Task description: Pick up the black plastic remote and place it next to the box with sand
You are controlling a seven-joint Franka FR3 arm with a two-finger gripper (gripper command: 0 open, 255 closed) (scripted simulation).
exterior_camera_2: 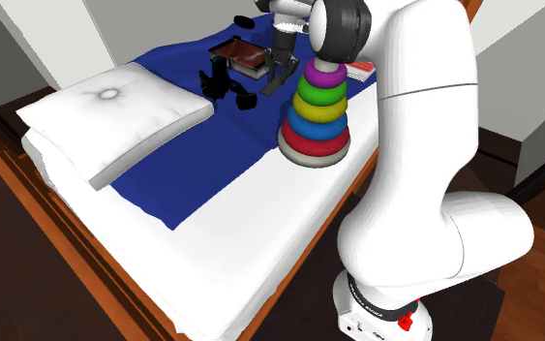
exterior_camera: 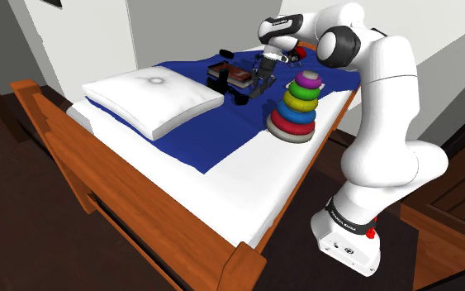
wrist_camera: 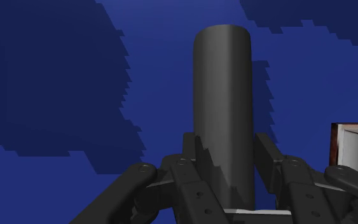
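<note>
A dark, long remote (wrist_camera: pixel 222 95) with a rounded end sits clasped between my black fingers (wrist_camera: pixel 193 156), above the blue blanket. My gripper (exterior_camera: pixel 265 70) is shut on it beside the reddish-brown box with sand (exterior_camera: pixel 232 74). In the second exterior view the gripper (exterior_camera_2: pixel 282 56) holds the remote (exterior_camera_2: pixel 274 81) slanting down, just to the right of the box (exterior_camera_2: pixel 241 56). Whether its lower end touches the blanket I cannot tell. A corner of the box (wrist_camera: pixel 355 149) shows close to one finger.
A rainbow ring stacker (exterior_camera: pixel 298 106) stands close to the gripper on the bed's stand side. Black objects (exterior_camera_2: pixel 217 79) lie by the box. A white pillow (exterior_camera: pixel 152 99) lies on the bed. The wooden bed frame (exterior_camera: pixel 98 178) borders the mattress.
</note>
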